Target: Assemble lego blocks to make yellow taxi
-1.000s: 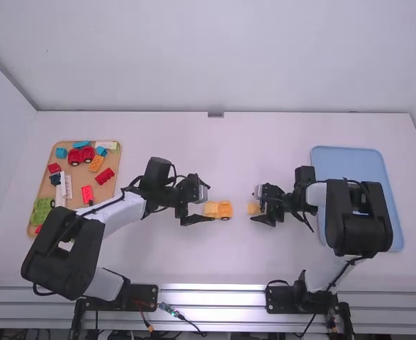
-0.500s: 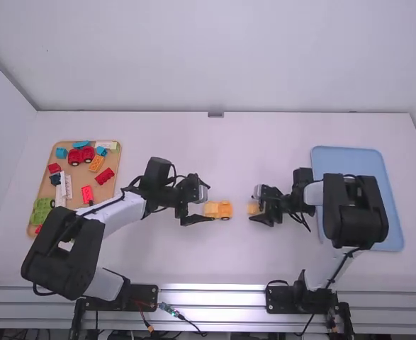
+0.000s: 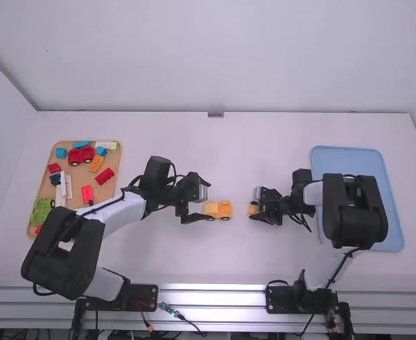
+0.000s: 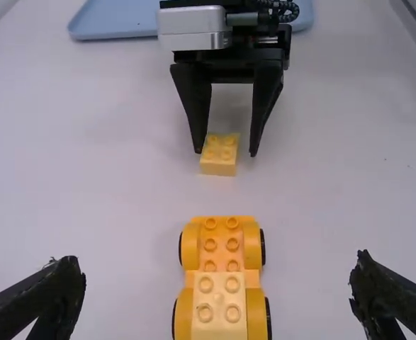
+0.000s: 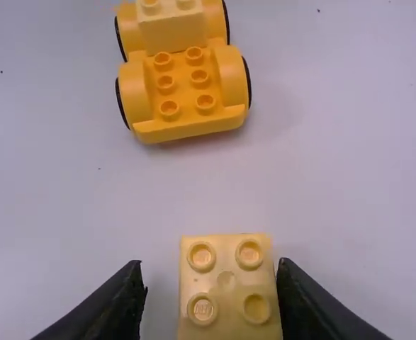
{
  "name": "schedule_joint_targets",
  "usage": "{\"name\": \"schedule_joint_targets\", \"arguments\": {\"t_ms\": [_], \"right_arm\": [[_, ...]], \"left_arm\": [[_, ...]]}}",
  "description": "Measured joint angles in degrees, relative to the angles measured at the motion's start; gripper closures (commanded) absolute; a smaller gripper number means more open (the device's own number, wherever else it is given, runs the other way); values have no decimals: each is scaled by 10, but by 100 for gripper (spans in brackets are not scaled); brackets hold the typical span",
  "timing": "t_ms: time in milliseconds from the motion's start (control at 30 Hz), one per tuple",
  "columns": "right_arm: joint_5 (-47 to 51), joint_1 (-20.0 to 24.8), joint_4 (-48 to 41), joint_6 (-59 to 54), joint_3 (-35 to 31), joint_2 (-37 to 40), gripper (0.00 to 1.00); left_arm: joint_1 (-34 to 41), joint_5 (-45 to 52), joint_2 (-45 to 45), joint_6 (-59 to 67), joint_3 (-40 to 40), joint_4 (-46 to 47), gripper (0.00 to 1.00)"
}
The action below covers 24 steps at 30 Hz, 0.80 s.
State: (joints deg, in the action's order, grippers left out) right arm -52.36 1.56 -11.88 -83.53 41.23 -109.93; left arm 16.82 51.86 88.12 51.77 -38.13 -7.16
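My left gripper [image 3: 206, 203] stands open at the rear of the yellow car base [image 3: 225, 210]; in the left wrist view, that gripper [image 4: 217, 261] has its fingers wide apart on either side of the car [image 4: 220, 283]. A pale yellow block [image 4: 222, 320] sits on one end of the car. To the right, my right gripper [image 3: 254, 205] is low over the table around a loose pale yellow block [image 3: 252, 210]. In the right wrist view, the right gripper [image 5: 211, 264] is open, the loose block [image 5: 227, 290] close to one finger, with a gap at the other.
At the left, a tan tray [image 3: 71, 201] holds red, blue, green, white and orange pieces, partly beside the left arm. A blue tray [image 3: 349, 159] lies at the right, under the right forearm. White table surface separates the car and loose block.
The right arm's elbow and forearm have shifted slightly left, and its gripper has turned a little by the loose block. The left arm and the car have stayed put.
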Motion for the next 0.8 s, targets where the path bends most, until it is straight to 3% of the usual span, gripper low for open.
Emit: {"name": "schedule_joint_targets", "arguments": {"t_ms": [100,467,600,800], "right_arm": [[7,-7,-3,-1,0,0,60],[14,-7,-3,-4,0,0,71],[4,5,-20,-5,2,0,70],[-5,7,-105,-4,51,0,81]], "left_arm": [[0,0,0,0,0,0,1],[0,-20,3,23,7,-2,1],[0,-21,3,34,48,-44,1],[3,-13,36,5,90,-153,1]]}}
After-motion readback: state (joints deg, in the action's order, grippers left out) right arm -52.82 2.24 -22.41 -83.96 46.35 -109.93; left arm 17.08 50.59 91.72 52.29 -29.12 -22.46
